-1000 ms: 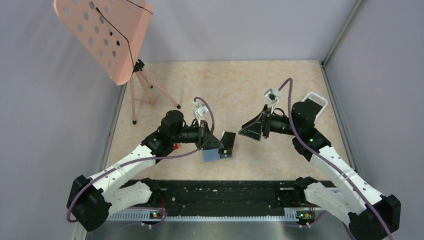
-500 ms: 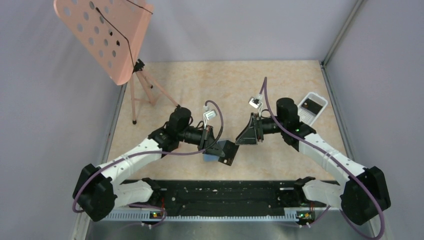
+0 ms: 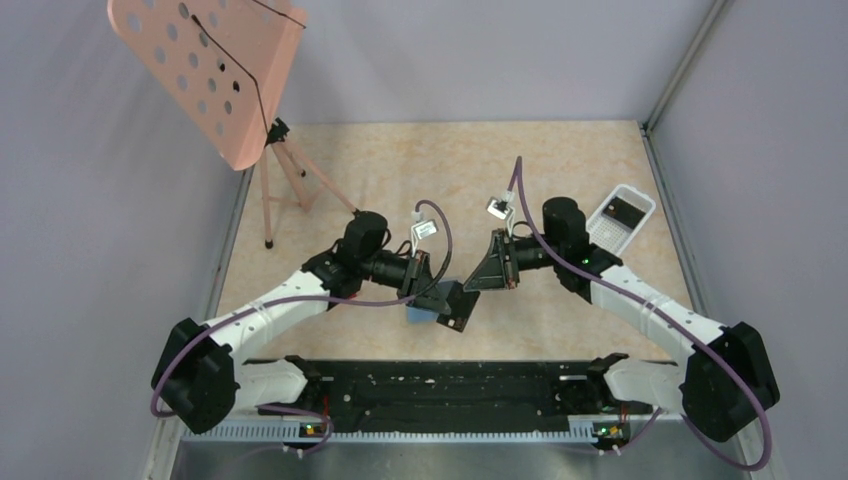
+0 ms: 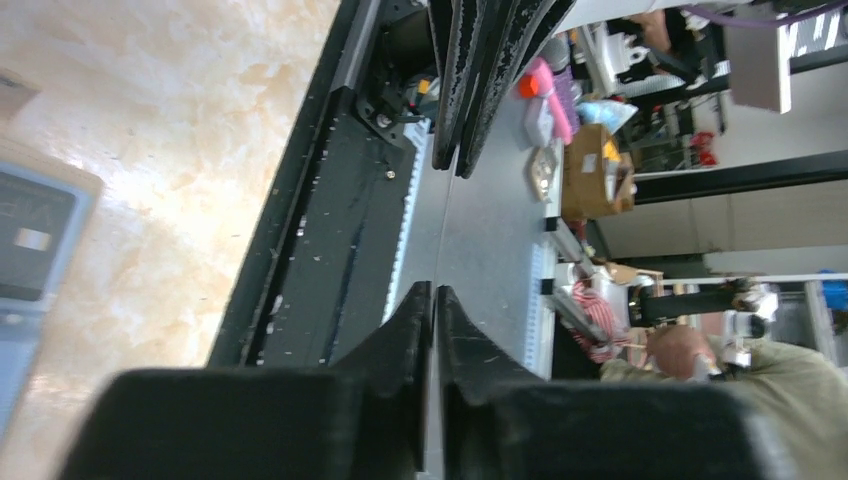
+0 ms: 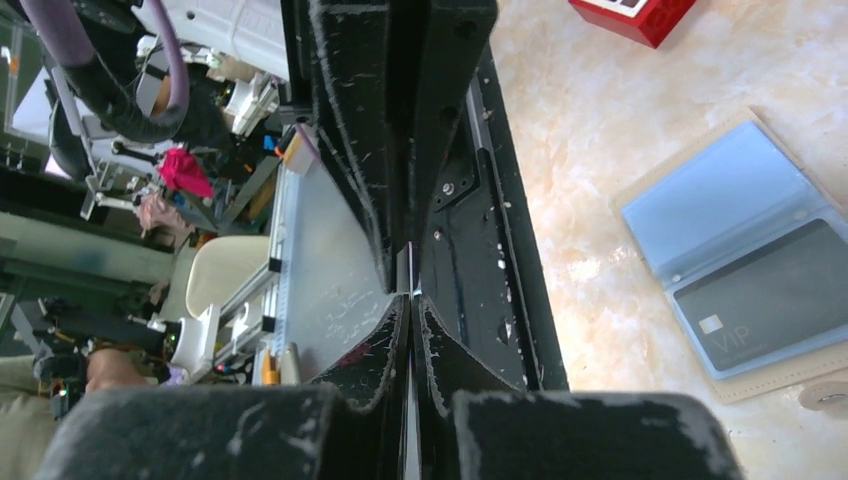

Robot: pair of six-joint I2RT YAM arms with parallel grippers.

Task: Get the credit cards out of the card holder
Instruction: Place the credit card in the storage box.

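The card holder (image 5: 715, 200) is laid open on the marbled beige tabletop (image 3: 460, 170) toward 6 o'clock, its smooth light-blue panels edged in tan. A thin dark grey card (image 5: 775, 300) with a small chip is seen tucked in one panel. A second card (image 3: 623, 212) is seen in the white perforated tray (image 3: 603, 232) at 3 o'clock. The left gripper (image 4: 433, 295) is positioned by the holder and the right gripper (image 5: 410, 300) at its 1 o'clock, the matte black jaws of both pressed together.

Left pincer (image 4: 433, 300) fingers pressed together, black base rail (image 4: 330, 250) beyond, card holder (image 4: 15, 345) with dark credit card (image 4: 30, 235) at left edge
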